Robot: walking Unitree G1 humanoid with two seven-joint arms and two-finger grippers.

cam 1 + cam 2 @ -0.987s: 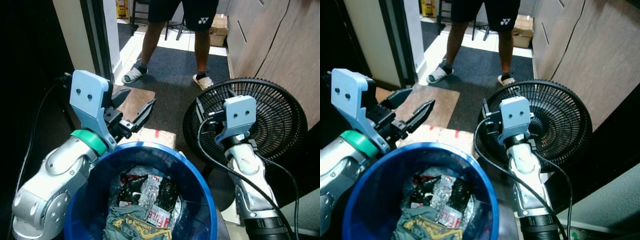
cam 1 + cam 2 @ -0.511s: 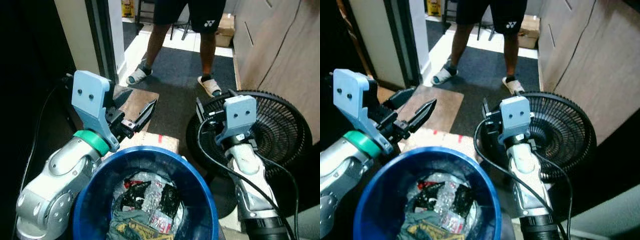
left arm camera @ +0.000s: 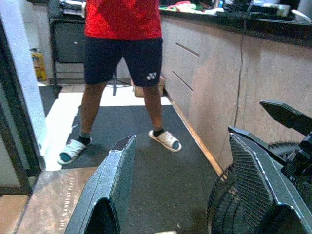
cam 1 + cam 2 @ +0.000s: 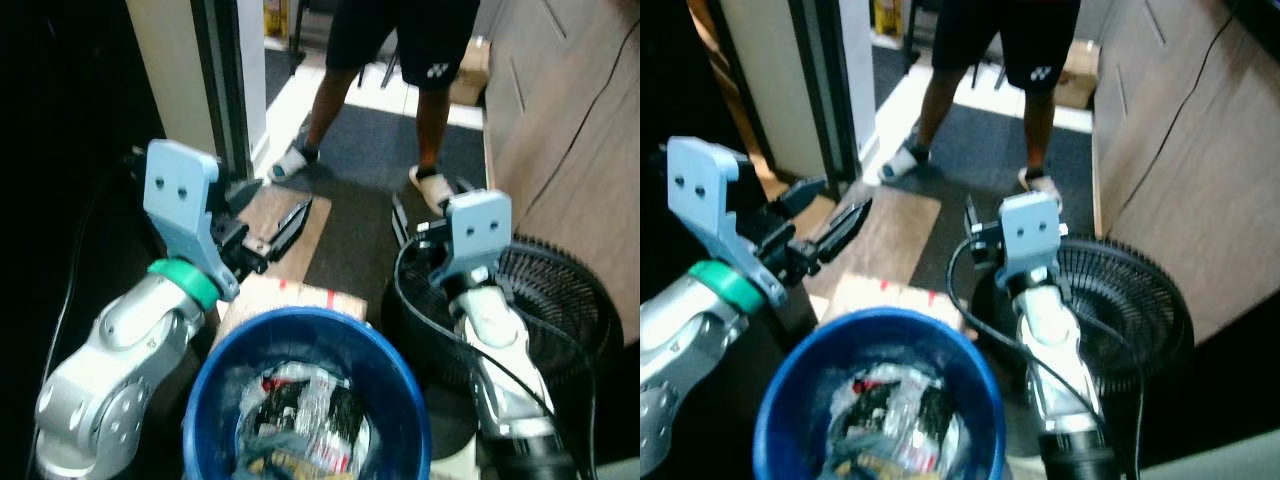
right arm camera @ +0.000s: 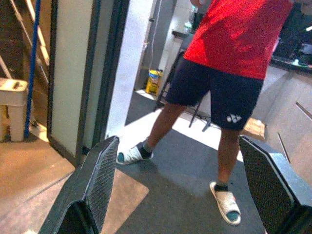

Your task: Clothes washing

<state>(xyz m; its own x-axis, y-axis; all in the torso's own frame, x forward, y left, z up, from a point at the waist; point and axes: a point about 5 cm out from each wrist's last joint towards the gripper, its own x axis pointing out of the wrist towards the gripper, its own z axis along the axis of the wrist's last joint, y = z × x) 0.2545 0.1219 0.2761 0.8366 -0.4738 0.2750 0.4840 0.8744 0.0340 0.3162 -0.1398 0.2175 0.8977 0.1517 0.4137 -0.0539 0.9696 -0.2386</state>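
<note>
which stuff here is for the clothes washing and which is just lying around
For the job:
- blue bucket holding crumpled clothes
- left gripper, open
- right gripper, open

Just about:
- black floor fan
- cardboard box behind the bucket
- brown mat
- person in sandals

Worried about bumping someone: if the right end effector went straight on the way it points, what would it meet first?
Probably the person standing ahead on the dark mat; the right end effector is open, with free space before them, though depth is unclear.
</note>
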